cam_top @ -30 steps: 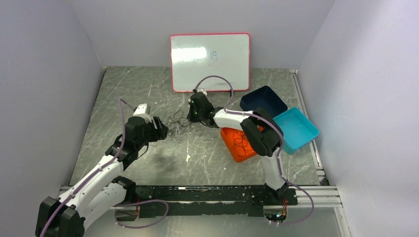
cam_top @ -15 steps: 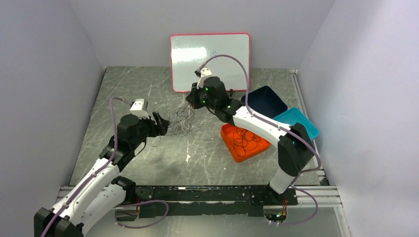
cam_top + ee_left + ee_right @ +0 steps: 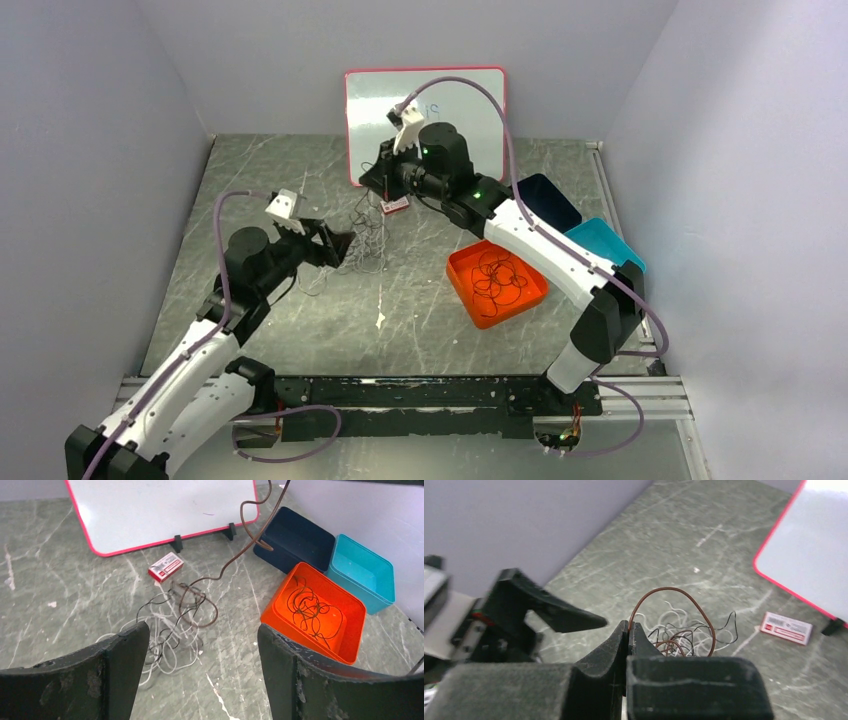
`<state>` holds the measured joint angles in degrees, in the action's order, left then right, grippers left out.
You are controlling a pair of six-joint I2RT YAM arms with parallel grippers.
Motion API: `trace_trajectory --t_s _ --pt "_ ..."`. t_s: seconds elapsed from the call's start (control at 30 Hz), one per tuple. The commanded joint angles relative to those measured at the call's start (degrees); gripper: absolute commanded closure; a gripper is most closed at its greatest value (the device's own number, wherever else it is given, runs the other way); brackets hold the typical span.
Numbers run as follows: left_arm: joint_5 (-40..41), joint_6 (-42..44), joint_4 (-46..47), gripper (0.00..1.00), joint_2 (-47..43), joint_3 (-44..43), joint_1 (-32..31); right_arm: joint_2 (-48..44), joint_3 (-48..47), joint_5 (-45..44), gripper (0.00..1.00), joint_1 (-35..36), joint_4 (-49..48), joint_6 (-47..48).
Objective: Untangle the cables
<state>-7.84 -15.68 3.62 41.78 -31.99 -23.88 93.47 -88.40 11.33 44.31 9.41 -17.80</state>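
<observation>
The cables (image 3: 367, 240) lie in a loose tangle of thin black and white wires on the table, also seen in the left wrist view (image 3: 167, 630). My right gripper (image 3: 629, 625) is shut on a thin brown cable (image 3: 696, 607), which arcs up out of the tangle (image 3: 684, 632). From above, the right gripper (image 3: 371, 180) hangs in the air just behind the pile. The brown cable (image 3: 235, 555) climbs out of the top of the left wrist view. My left gripper (image 3: 202, 630) is open and empty, just left of the tangle (image 3: 340, 248).
An orange tray (image 3: 530, 295) right of the pile holds a coiled black cable (image 3: 497, 277). Behind the tray stand a dark blue bin (image 3: 545, 195) and a teal bin (image 3: 612, 250). A small red-and-white box (image 3: 395, 205) lies before the whiteboard (image 3: 425, 110).
The right gripper has risen and moved toward the whiteboard, drawing the brown cable up from the pile. The left gripper has opened wider and risen, moving slightly toward the whiteboard.
</observation>
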Motion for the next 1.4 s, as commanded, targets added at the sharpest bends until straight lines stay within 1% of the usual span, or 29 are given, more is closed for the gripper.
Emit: trace_trajectory --t_s 0.0,0.17,0.33,0.47,0.63,0.8,0.9,0.97,1.07,1.37 --pt "-5.6 2.6 6.0 0.16 2.6 -2.8 0.1 0.2 -4.8 5.2 1.00 1.7 3.3 -1.6" --pt "-5.0 2.8 7.9 0.17 4.6 -4.0 0.1 0.2 -8.1 7.6 1.00 2.8 4.8 -2.6" --pt "-4.7 3.1 8.2 0.19 5.9 -6.0 0.1 -0.5 -8.7 10.9 1.00 3.4 4.2 -4.4" --pt "-2.5 2.9 7.4 0.23 5.4 -6.6 0.1 -0.4 -9.7 11.8 1.00 3.3 5.3 -5.0" --pt "-0.5 3.5 7.1 0.23 3.6 -5.6 0.1 -0.6 -10.0 11.3 1.00 3.4 5.4 -5.8" --pt "-3.0 3.6 9.2 0.27 5.2 -5.0 0.1 0.0 -12.1 15.6 1.00 3.5 4.3 -7.7" --pt "-5.1 4.0 10.5 0.28 7.5 -4.8 0.1 -0.1 -13.7 16.3 1.00 3.5 4.7 -7.7" --pt "-6.0 4.5 10.3 0.30 9.3 -4.6 0.1 -0.5 -14.8 15.8 1.00 3.5 4.7 -7.6" --pt "-6.5 3.9 10.9 0.36 11.6 -3.0 0.1 -1.4 -16.2 15.6 1.00 3.5 4.2 -7.4" --pt "-7.4 -2.0 18.4 0.51 17.0 5.1 0.1 -4.5 -18.9 14.6 1.00 3.4 1.5 -6.8"
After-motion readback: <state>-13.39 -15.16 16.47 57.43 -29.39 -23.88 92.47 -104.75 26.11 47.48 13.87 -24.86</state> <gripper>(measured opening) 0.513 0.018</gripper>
